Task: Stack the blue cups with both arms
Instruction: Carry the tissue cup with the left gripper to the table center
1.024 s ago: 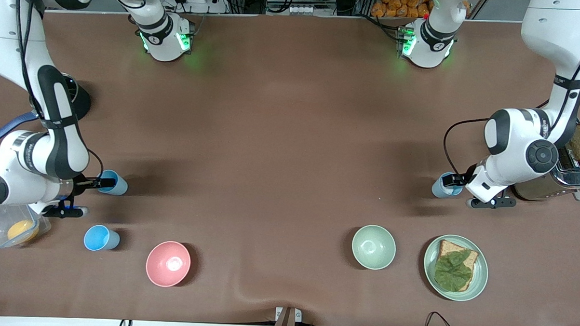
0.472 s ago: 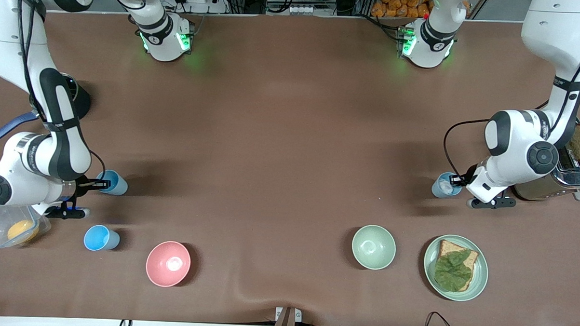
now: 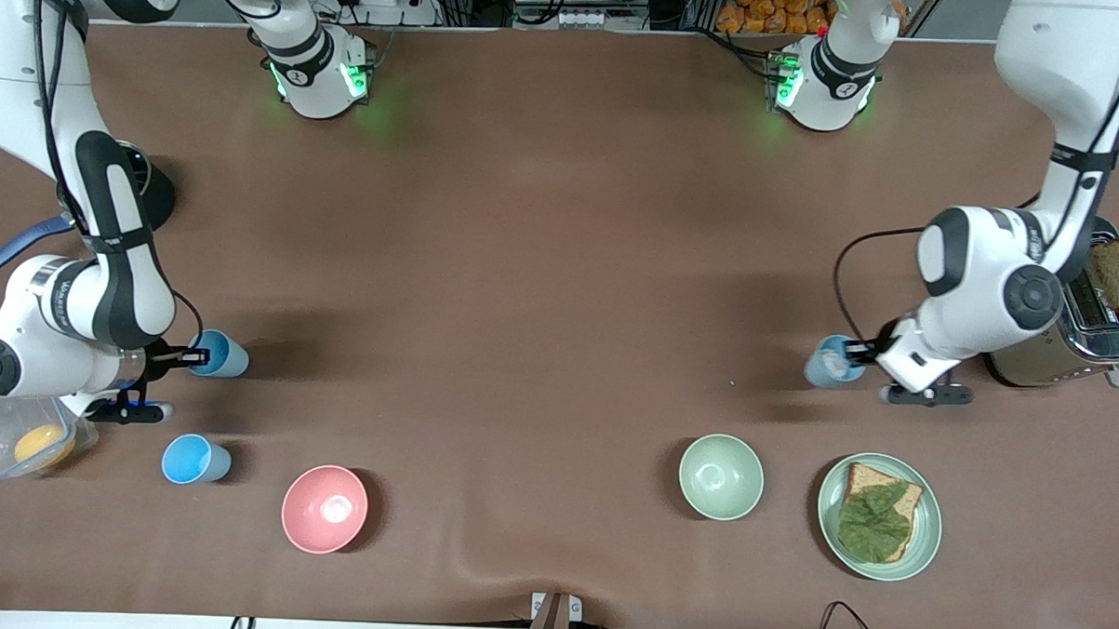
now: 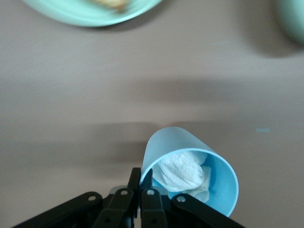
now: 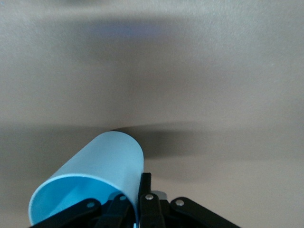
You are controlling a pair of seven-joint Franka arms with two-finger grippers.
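The left gripper (image 3: pixel 858 347) has its fingers (image 4: pixel 145 187) clamped on the rim of a blue cup (image 3: pixel 829 361) with white tissue inside, held beside the toaster (image 3: pixel 1071 337); pinching the wall likely keeps the mouth open for nesting. Toward the right arm's end of the desk (image 3: pixel 543 258), well apart from the toaster, the right gripper (image 3: pixel 189 353) pinches a second blue cup (image 3: pixel 218 353) likewise, while a third cup (image 3: pixel 194 458) stands free.

Smooth plastic cups (image 3: pixel 218 355); matt brown tablecloth (image 3: pixel 543 258)
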